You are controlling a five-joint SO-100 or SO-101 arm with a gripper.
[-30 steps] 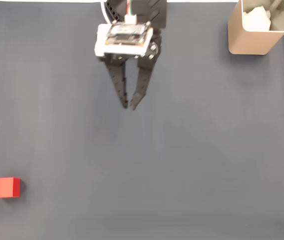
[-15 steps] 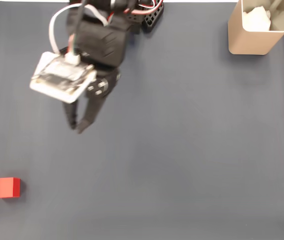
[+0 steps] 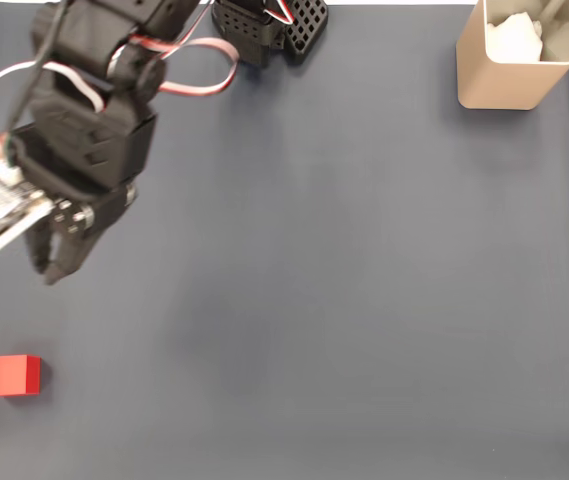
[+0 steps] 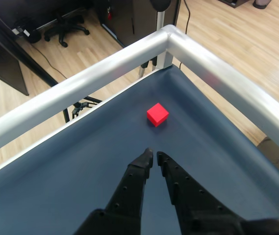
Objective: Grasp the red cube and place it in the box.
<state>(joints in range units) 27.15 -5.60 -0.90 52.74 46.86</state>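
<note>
The red cube (image 3: 14, 375) lies on the dark mat near the lower left corner in the fixed view. My gripper (image 3: 49, 272) hangs above the mat, up and slightly right of the cube, apart from it, fingers together and holding nothing. In the wrist view the gripper (image 4: 155, 155) points at the red cube (image 4: 157, 114), which sits a short way beyond the fingertips, near the table's corner. The beige box (image 3: 504, 85) stands at the top right of the fixed view, far from the gripper, with something white (image 3: 514, 38) inside it.
The arm's black base (image 3: 264, 25) and its looping cables sit at the top edge of the mat. In the wrist view a metal rail (image 4: 217, 73) bounds the table just past the cube, with wooden floor beyond. Bare mat (image 3: 344, 300) stretches between cube and box.
The arm has swung from the top middle to the left side of the fixed view and come nearer the red cube. The fingers stayed together. Cube and box have not moved.
</note>
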